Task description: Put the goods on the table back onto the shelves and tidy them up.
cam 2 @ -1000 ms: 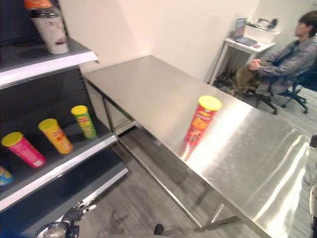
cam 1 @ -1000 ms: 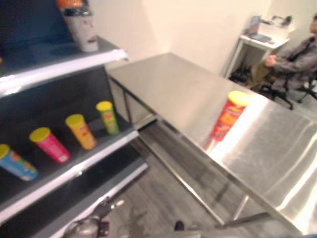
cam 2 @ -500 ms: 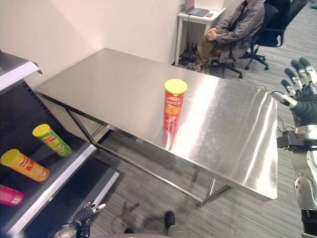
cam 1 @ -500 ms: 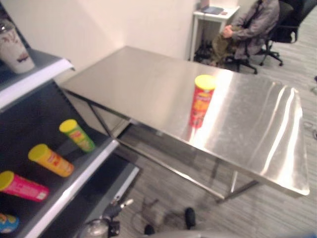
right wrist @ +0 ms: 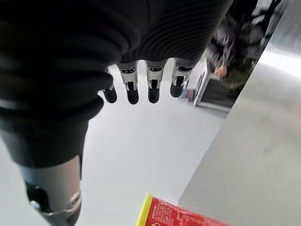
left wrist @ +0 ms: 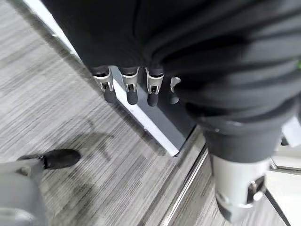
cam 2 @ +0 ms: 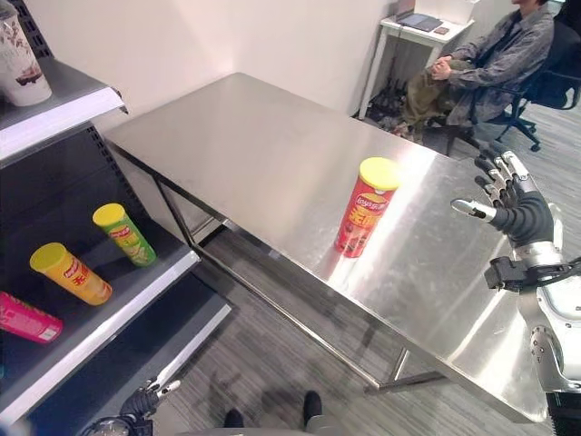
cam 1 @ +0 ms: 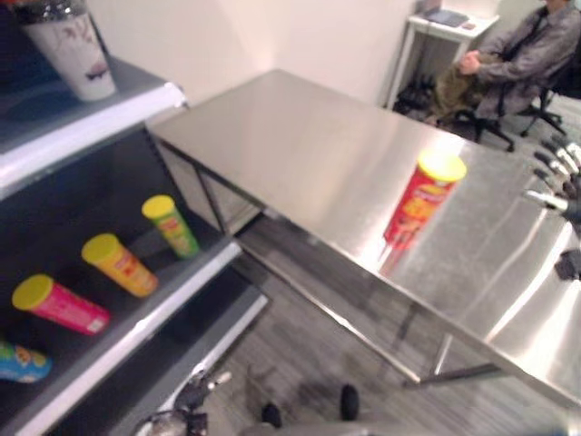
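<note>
Right hand (cam 2: 518, 211): raised over the table's 3 o'clock side, fingers (right wrist: 153, 84) straight and spread wide, thumb apart, holding and touching nothing.
Left hand (left wrist: 197, 56): hangs low by the floor at about 7 o'clock, fingers (left wrist: 128, 88) relaxed and nearly straight, holding nothing.
Red can (cam 2: 366, 207): yellow lid, upright on the steel table (cam 2: 254, 145), near its front edge; at 9 o'clock of the right hand, apart from it.
Shelves (cam 2: 64, 111): at 9 o'clock of the table.
Middle shelf: green can (cam 2: 124, 234), orange can (cam 2: 71, 273) and pink can (cam 2: 27, 318) stand upright in a row.
Top shelf: a white cup (cam 1: 73, 53) stands.
Background: a person (cam 2: 495, 54) sits at 1 o'clock.
</note>
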Controlling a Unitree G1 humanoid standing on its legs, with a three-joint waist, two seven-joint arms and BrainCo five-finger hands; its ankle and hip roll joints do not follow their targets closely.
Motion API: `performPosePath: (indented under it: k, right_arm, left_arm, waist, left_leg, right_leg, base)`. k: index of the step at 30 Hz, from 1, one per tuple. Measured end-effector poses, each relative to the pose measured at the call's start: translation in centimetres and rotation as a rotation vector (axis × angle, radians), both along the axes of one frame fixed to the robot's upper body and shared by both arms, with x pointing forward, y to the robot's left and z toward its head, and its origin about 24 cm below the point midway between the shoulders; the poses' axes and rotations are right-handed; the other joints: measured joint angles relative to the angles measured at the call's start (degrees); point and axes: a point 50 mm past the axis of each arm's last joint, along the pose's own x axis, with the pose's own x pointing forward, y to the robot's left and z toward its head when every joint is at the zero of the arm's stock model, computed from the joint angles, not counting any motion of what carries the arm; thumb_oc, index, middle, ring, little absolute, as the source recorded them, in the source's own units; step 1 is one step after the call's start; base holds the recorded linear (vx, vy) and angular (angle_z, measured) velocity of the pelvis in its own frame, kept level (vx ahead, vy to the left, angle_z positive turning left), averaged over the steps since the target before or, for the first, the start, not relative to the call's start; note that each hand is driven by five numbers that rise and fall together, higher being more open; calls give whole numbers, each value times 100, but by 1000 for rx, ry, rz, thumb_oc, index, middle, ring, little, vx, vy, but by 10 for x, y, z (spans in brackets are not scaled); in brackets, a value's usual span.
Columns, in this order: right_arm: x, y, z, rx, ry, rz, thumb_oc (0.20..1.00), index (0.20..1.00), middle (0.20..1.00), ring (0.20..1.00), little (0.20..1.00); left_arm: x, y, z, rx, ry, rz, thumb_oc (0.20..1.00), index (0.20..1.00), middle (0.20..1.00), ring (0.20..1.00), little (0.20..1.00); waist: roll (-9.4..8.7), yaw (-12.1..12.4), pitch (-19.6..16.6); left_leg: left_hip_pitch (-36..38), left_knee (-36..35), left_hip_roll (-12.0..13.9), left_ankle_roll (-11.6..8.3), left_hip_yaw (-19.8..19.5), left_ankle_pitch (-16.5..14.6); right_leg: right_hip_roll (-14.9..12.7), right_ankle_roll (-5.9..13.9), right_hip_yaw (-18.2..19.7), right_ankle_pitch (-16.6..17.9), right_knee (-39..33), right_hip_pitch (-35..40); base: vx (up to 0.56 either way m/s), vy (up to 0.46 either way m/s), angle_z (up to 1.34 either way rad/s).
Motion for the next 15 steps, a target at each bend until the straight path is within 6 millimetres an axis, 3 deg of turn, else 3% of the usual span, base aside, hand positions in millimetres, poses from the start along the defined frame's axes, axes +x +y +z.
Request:
performPosePath:
  k: [6, 15]
  right_arm:
    - [-3, -3, 9, -51, 5, 14, 1000, 1000, 1000, 1000, 1000]
    - [0, 1, 21, -236, 71, 71, 1000, 1000, 1000, 1000, 1000]
  left_arm:
    - [-11, -12, -6, -38, 27, -2, 1000, 1000, 1000, 1000, 1000]
    - [-11, -10, -5, -36, 25, -5, 1000, 1000, 1000, 1000, 1000]
  waist:
    - [-5, 37, -13]
    - [-33, 85, -33]
  left_leg:
    - [-6, 2, -9, -20, -145, 60]
    - [68, 1, -23, -52, -151, 28]
  right_leg:
    - [-23, -26, -247, -33, 3, 104]
    - [-42, -31, -274, -53, 3, 188]
  base:
    - [26, -21, 19]
    - [0, 0, 2]
